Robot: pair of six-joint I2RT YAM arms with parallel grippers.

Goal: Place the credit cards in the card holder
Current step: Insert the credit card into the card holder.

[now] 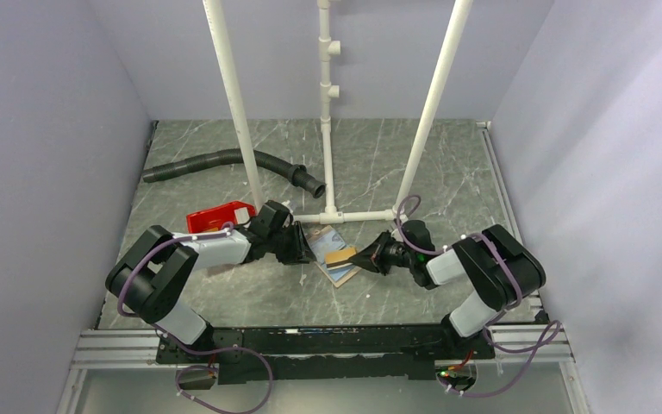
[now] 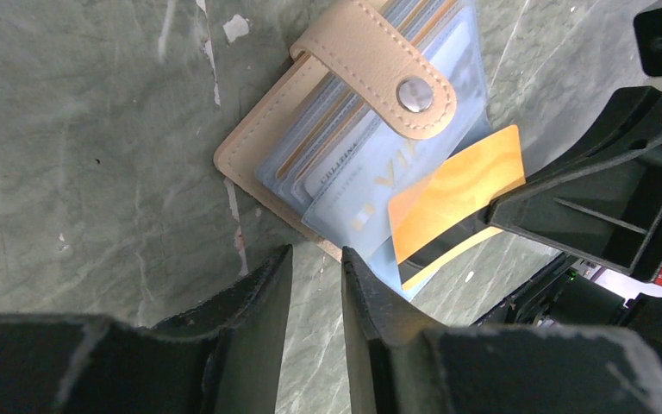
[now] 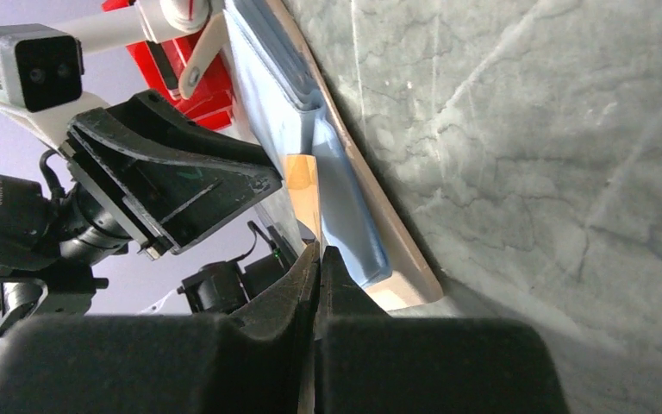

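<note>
The card holder [image 1: 332,246] lies open on the table between my grippers, tan with pale blue sleeves. In the left wrist view its snap tab [image 2: 392,69] is folded over the sleeves, and a pale card [image 2: 371,177] sits inside one. My right gripper [image 1: 364,257] is shut on an orange card [image 2: 457,190] with a black stripe, its free end lying over the blue sleeves [image 3: 345,207]. The right wrist view shows the card edge-on [image 3: 302,185] between my shut right gripper [image 3: 319,252]. My left gripper [image 2: 315,259] is narrowly open and empty at the holder's near edge. No loose card stack is in view.
A red bin [image 1: 218,216] sits just behind my left wrist and also shows in the right wrist view [image 3: 198,82]. A black corrugated hose [image 1: 224,162] lies at the back left. White PVC pipes [image 1: 327,129] stand behind the holder.
</note>
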